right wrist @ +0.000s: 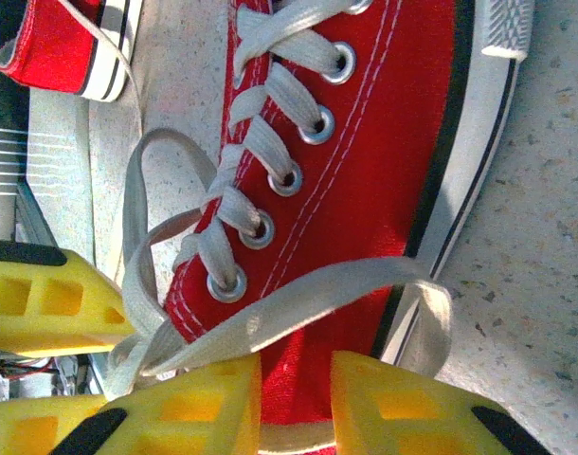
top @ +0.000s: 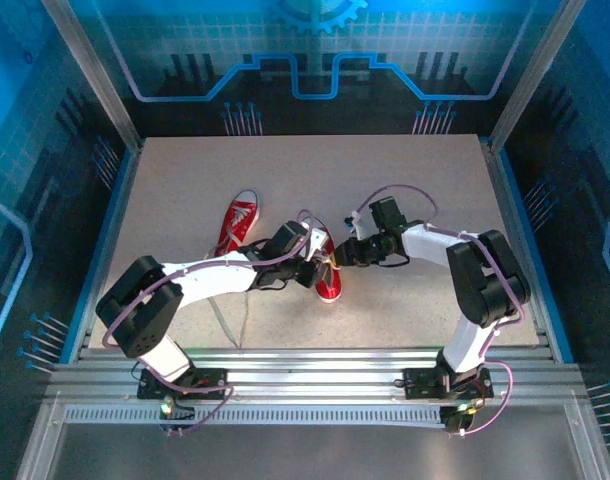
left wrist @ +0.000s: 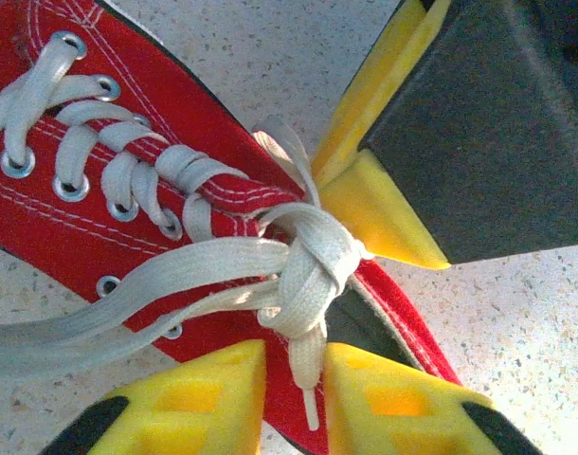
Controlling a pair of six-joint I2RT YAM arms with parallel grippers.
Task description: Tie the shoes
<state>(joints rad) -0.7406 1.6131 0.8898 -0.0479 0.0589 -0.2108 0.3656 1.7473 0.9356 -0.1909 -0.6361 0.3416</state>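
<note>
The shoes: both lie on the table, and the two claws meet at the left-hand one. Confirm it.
Wrong shoe. The top external view shows the left claw and the right claw meeting at the right-hand shoe; the left-hand shoe lies apart from them. Both shoes do lie on the table.

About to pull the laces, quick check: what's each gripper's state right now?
Left gripper: slightly open, lace end between its fingers, not pinched.
Right gripper: slightly open, holding nothing.

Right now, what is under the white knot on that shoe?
Under the knot you see the red shoe, its cloth edge, and the dark opening for the foot. The spot directly beneath the knot is hidden by the lace itself.
</note>
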